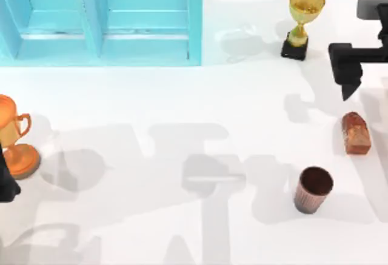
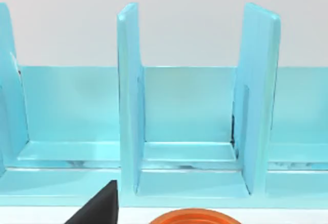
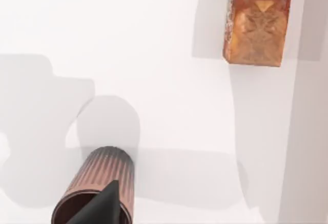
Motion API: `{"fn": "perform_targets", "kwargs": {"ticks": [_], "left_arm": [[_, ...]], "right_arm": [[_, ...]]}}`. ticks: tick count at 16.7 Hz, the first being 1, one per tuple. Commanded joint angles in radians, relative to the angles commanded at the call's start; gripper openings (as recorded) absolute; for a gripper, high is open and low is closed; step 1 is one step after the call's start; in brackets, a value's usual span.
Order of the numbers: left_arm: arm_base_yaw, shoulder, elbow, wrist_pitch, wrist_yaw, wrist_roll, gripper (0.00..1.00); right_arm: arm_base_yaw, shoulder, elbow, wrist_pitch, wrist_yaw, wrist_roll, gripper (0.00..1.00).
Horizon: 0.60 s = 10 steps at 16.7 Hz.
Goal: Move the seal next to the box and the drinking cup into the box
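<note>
The white table carries, at its far left, the largest item: a turquoise box split by upright dividers into open compartments, seen close from the left wrist view. No brand, label or lettering can be read on anything here.

At the left edge stands an orange two-handled trophy, with the parked left gripper just in front of it (whether its fingers are spread or closed cannot be told).

A gold trophy cup on a dark base stands far right, near the box's right end.

The right gripper hangs at the right edge, above the table and holding nothing; how far it is parted cannot be told.

The seal lies on the table near the right gripper, well apart from the box. In the right wrist view its mottled face shows an embossed pattern.

The drinking cup stands upright near the seal, outside the box.
</note>
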<state>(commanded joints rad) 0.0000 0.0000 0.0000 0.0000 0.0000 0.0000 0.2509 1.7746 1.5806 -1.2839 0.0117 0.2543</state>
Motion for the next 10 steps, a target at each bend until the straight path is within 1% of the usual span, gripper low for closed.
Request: {"fn": "perform_targets", "kwargs": {"ticks": [6, 8, 10], "left_arm": [[0.000, 0.000, 0.000, 0.000, 0.000, 0.000, 1.00], [0.000, 0.000, 0.000, 0.000, 0.000, 0.000, 1.00], [0.000, 0.000, 0.000, 0.000, 0.000, 0.000, 1.00]], "right_arm": [[0.191, -0.076, -0.256, 0.065, -0.008, 0.203, 1.00], [0.220, -0.101, -0.285, 0.088, -0.012, 0.229, 1.00], [0.221, -0.102, -0.286, 0.089, -0.012, 0.230, 1.00]]}}
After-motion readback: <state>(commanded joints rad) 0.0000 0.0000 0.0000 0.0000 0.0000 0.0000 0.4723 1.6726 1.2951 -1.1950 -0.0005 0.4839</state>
